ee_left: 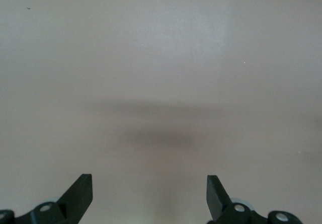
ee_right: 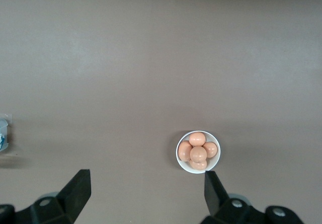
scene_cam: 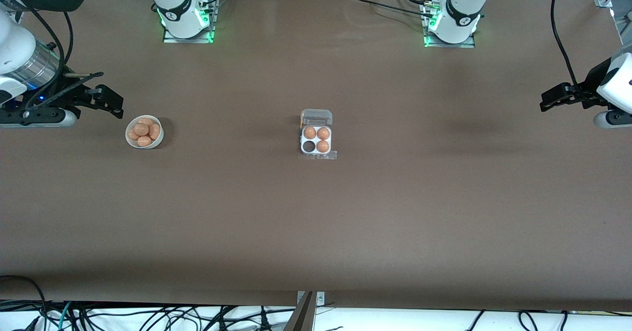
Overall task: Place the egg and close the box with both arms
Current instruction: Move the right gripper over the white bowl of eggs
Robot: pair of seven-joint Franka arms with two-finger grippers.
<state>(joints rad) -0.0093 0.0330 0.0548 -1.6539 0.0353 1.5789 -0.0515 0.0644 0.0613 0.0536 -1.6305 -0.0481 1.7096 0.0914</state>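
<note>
The clear box (scene_cam: 316,140) stands at the middle of the table with its lid (scene_cam: 316,117) open and laid back toward the robots' bases. Three brown eggs (scene_cam: 323,134) fill three cells; the cell (scene_cam: 309,146) nearer the front camera, on the right arm's side, is empty. A white bowl (scene_cam: 144,132) with several brown eggs sits toward the right arm's end and also shows in the right wrist view (ee_right: 198,152). My right gripper (scene_cam: 111,102) hangs open and empty above the table beside the bowl (ee_right: 146,190). My left gripper (scene_cam: 546,100) is open and empty over bare table at the left arm's end (ee_left: 149,191).
The brown table (scene_cam: 316,232) stretches wide around the box. The arms' green-lit bases (scene_cam: 186,22) stand along the edge farthest from the front camera. Cables (scene_cam: 148,318) lie below the table's front edge. A corner of the box (ee_right: 3,133) shows in the right wrist view.
</note>
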